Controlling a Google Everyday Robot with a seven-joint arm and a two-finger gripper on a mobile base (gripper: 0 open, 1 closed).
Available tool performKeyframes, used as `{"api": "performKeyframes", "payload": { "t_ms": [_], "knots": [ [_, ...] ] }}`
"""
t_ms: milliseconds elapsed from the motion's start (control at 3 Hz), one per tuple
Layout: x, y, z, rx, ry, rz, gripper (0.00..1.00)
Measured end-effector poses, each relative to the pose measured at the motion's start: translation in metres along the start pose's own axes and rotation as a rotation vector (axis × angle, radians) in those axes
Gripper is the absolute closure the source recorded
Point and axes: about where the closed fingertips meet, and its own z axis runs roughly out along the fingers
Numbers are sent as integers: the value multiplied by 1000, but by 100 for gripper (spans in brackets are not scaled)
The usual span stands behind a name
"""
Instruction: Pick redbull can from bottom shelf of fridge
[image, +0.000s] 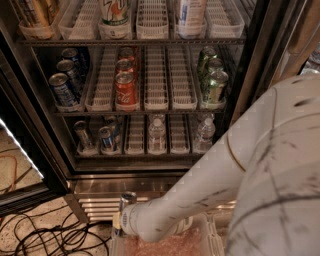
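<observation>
The fridge stands open in front of me. Its bottom shelf holds three slim silver-and-blue redbull cans at the left, in white lane trays. My gripper is low, outside the fridge, in front of the steel ribbed base. It is largely hidden behind my white wrist. It is shut on a redbull can, whose silver top sticks up above the wrist.
Water bottles stand on the bottom shelf's middle and right. Above are dark-blue cans, red cans and green cans. The glass door hangs open at left. Cables lie on the floor. A clear bin sits below my arm.
</observation>
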Motion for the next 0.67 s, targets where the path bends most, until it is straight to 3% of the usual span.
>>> {"api": "performKeyframes", "payload": {
  "t_ms": [333, 667],
  "knots": [
    [38, -25, -19, 38, 22, 143, 100],
    [43, -22, -19, 35, 31, 149, 100]
  ]
}}
